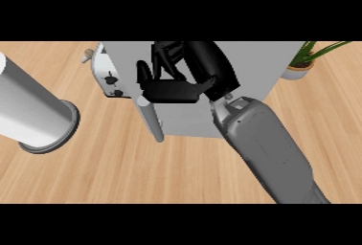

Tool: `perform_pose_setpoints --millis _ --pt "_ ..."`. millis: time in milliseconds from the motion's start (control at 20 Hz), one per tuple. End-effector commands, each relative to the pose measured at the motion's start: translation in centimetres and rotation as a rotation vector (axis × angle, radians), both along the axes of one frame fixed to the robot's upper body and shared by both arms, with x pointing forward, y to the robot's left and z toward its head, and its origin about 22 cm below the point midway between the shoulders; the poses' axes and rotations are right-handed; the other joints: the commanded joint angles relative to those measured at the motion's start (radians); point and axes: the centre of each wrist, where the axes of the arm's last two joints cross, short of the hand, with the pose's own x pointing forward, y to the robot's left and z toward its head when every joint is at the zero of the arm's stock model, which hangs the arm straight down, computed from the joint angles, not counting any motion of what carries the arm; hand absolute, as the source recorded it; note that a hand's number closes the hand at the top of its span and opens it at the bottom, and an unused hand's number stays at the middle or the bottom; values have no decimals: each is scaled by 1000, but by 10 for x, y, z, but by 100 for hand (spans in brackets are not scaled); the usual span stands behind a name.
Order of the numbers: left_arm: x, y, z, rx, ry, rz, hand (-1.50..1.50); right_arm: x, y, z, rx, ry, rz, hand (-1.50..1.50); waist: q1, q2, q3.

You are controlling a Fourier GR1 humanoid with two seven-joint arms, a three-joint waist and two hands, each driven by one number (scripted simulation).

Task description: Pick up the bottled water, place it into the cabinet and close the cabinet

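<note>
Right hand [185,72] reaches over the grey cabinet [258,67], its fingers bent, though whether they hold anything I cannot tell. A potted plant [305,62] stands beside the cabinet.

Counter [141,172]: pale wood with fine lengthwise grain, smooth satin finish. Cabinet [258,67]: plain grey, matt and even; its door [102,72] carries a grey bar handle. Right hand [173,88]: black, plastic-looking, faintly glossy. Forearm [272,148]: smooth grey shell with a soft sheen. Cylinder [32,112]: white, glossy. Plant pot [297,72]: pale, matt.
</note>
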Motion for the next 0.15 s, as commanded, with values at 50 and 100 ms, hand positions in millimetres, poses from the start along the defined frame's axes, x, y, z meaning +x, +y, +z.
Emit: perform_pose_setpoints --millis 50,100 --pt "10 -1 2 7 -1 -13 150 38 -25 -27 -42 148 -171 150 -6 71 -5" --pt "9 2 4 -2 -8 -24 150 40 -28 -33 -42 155 -184 150 6 73 -5"
